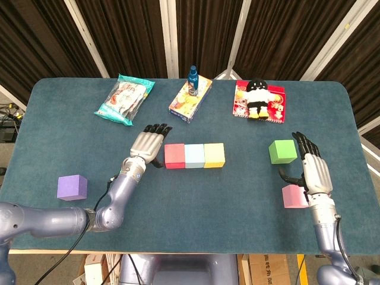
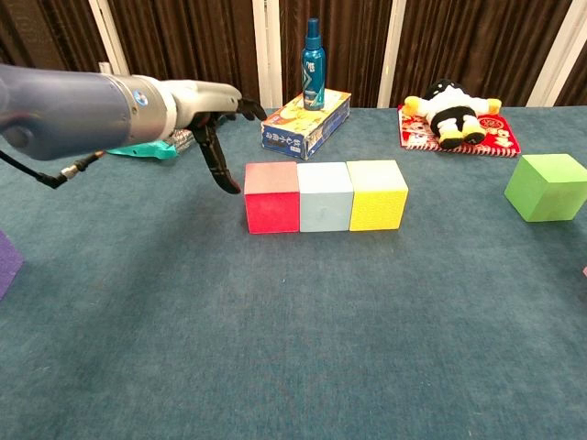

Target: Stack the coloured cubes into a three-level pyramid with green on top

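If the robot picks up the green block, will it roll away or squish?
Probably not roll: the green block has flat sides and sits square on the table. It looks like foam, so likely light and slightly squishy. Its matte faces should grip well for the right hand beside it.

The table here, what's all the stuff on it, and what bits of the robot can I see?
Red cube: one, left end of the centre row.
Light blue cube: one, middle of the row.
Yellow cube: one, right end of the row.
Green cube: one, alone at the right.
Pink cube: one, near right edge.
Purple cube: one, near left.
Snack bag: one, teal, far left.
Box: one, colourful, far centre.
Spray bottle: one, blue, standing on the box.
Plush toy: one, black, white and yellow, on a red packet.
Table: one, blue cloth.
Left hand: empty, left of the red cube.
Right hand: empty, beside the green and pink cubes.
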Available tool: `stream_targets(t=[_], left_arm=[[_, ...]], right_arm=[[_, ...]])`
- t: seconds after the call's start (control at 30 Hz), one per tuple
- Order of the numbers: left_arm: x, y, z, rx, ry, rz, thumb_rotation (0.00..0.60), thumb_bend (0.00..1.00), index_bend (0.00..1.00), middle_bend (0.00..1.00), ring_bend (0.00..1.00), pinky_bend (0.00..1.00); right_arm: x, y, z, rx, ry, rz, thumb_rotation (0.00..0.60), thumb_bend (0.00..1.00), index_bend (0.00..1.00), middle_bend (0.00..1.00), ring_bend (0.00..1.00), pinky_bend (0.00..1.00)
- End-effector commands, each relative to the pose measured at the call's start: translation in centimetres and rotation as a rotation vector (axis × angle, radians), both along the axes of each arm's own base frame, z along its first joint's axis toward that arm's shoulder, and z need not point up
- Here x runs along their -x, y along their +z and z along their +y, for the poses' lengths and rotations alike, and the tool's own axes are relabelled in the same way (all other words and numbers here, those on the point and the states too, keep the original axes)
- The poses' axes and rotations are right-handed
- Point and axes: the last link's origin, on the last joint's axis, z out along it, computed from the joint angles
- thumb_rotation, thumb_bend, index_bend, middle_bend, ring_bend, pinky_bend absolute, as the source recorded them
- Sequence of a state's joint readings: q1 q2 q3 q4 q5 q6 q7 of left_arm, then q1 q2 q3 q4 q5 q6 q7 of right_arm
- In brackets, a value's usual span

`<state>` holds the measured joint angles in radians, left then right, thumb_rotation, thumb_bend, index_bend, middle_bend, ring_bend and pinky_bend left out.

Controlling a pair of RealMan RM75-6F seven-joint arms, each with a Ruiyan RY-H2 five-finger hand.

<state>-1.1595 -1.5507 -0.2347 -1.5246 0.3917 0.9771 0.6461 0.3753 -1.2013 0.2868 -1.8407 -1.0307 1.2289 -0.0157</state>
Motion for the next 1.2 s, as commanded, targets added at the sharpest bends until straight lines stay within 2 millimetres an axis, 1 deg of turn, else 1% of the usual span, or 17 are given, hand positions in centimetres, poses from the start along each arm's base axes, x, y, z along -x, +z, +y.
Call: stream_targets(t=[0.03, 0.27, 0.47, 0.57, 0.73, 0.83, 0.9, 1.07, 1.2], left_arm=[[0.7, 1.1, 0.0, -0.031, 0.008, -0.009, 0.6, 0.14, 0.0, 0.0, 0.0, 0.02], [3.2, 3.2, -0.6, -0.077, 0.039, -0.001, 0.6, 0.14, 0.0, 0.0, 0.0, 0.02], [5.5, 5.9, -1.9, -0.149, 0.049, -0.016, 0.6, 0.14, 0.0, 0.0, 0.0, 0.02], [6.8, 7.4, -3.2, -0.193, 0.055, -0.034, 0.6, 0.14, 0.0, 0.0, 0.0, 0.02], [9.1, 10.3, -5.9, -0.245, 0.08, -0.052, 0.6, 0.14, 0.0, 0.0, 0.0, 0.02], [10.0, 11.6, -7.1, -0.264, 0.104, -0.062, 0.6, 0.13, 0.0, 0.0, 0.0, 0.02], [10.9, 13.0, -8.8, -0.274, 0.117, -0.058, 0.6, 0.12, 0.0, 0.0, 0.0, 0.02], [12.5, 15.2, -11.7, -0.311, 0.138, -0.043, 0.6, 0.11, 0.0, 0.0, 0.0, 0.02], [13.4, 16.5, -13.1, -0.33, 0.144, -0.033, 0.6, 0.11, 0.0, 0.0, 0.0, 0.02]], right_arm=[[0.0, 0.0, 0.0, -0.001, 0.001, 0.001, 0.6, 0.34, 0.0, 0.0, 0.0, 0.0], [0.0, -0.1, 0.1, -0.012, 0.0, 0.009, 0.6, 0.34, 0.0, 0.0, 0.0, 0.0], [0.0, -0.1, 0.1, -0.02, -0.003, 0.022, 0.6, 0.34, 0.0, 0.0, 0.0, 0.0], [0.0, 0.0, 0.1, -0.024, -0.004, 0.029, 0.6, 0.34, 0.0, 0.0, 0.0, 0.0], [0.0, -0.1, 0.2, -0.034, 0.001, 0.058, 0.6, 0.34, 0.0, 0.0, 0.0, 0.0], [0.0, -0.1, 0.4, -0.051, 0.005, 0.081, 0.6, 0.34, 0.0, 0.0, 0.0, 0.0], [-0.2, -0.1, 0.6, -0.069, 0.006, 0.096, 0.6, 0.34, 0.0, 0.0, 0.0, 0.0], [-0.7, -0.1, 1.2, -0.096, 0.019, 0.145, 0.6, 0.34, 0.0, 0.0, 0.0, 0.0], [-0.3, 0.1, 1.9, -0.113, 0.004, 0.194, 0.6, 0.34, 0.0, 0.0, 0.0, 0.0]])
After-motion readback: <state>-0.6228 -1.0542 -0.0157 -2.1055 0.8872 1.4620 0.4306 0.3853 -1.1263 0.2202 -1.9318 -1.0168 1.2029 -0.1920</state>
